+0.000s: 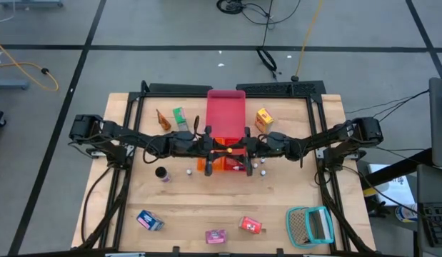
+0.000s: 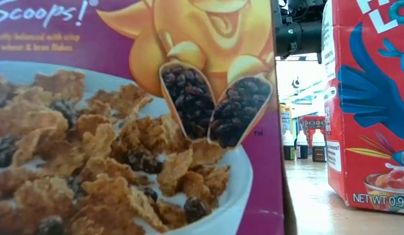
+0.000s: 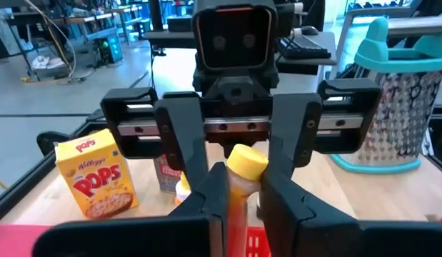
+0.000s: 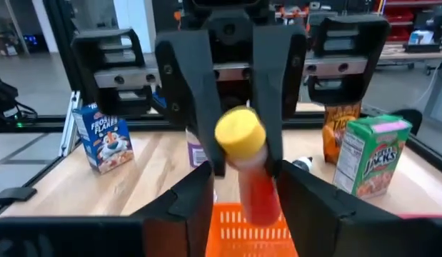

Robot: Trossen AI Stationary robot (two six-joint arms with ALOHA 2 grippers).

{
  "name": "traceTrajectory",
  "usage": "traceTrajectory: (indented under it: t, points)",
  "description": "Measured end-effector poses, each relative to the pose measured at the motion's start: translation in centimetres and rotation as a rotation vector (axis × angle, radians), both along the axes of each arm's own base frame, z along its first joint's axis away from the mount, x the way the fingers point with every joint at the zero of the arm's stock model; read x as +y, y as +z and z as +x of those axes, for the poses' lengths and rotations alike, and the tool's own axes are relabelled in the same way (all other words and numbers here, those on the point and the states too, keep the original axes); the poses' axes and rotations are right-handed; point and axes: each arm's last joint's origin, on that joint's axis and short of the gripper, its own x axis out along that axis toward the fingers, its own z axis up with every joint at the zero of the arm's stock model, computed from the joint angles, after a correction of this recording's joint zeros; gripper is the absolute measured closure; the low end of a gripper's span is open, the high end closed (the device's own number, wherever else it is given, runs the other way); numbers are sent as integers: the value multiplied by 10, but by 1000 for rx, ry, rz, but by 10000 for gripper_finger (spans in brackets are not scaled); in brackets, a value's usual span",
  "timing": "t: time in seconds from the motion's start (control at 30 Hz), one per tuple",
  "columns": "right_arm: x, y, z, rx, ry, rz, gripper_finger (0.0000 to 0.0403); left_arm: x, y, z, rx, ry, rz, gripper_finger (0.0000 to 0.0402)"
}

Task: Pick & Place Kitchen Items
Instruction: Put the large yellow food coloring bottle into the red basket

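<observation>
A small bottle with a yellow cap [image 3: 246,160] and red-orange body [image 4: 260,189] stands upright between my two grippers, cap on top, above the orange tray [image 1: 206,165]. My left gripper [image 3: 242,189] is shut on it. My right gripper [image 4: 245,200] is open, a finger on either side of the bottle. The two meet at mid-table [image 1: 228,150]. Around them are a green box [image 1: 179,118], an orange-brown cone [image 1: 162,120], a yellow box [image 1: 263,119], a dark can [image 1: 162,173] and tiny bottles [image 1: 258,168]. My left gripper pinches the bottle's body [image 3: 238,207] below the yellow cap between its two fingers, coming level from the table's left. The bottle is upright and lifted clear above the orange tray [image 4: 242,225].
The red tray [image 1: 226,114] lies just beyond the orange one. Near the front edge are a blue box [image 1: 149,220], a pink box [image 1: 216,235], a red box [image 1: 250,225] and the teal mesh basket [image 1: 310,225]. A purple cereal box [image 2: 136,117] fills most of the low view.
</observation>
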Motion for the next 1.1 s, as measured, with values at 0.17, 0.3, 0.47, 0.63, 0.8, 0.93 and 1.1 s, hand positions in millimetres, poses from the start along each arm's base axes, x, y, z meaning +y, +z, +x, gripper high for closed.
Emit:
traceTrajectory:
  t: [0.17, 0.3, 0.47, 0.63, 0.8, 0.93, 1.1]
  points:
    - [0, 1, 0, -12, -2, -24, 338, 0, 1, 0, -13, -3, -1, 352]
    - [0, 1, 0, -8, -1, -46, 389, -1, 1, 0, -12, -2, 0, 360]
    - [-1, -1, 0, 5, -28, -46, 381, 0, 1, 0, -7, 0, 0, 338]
    - [-2, -2, 0, 25, -63, -56, 394, 1, 0, 0, 3, 20, 9, 308]
    - [-2, -4, -3, 72, -72, -58, 393, 2, 0, -1, 16, 74, 58, 296]
    - [-5, 2, -12, 114, -96, -63, 393, 4, 7, -8, 36, 113, 67, 294]
    - [-12, 4, -29, 156, -134, -51, 393, 4, 15, -18, 81, 132, 58, 294]
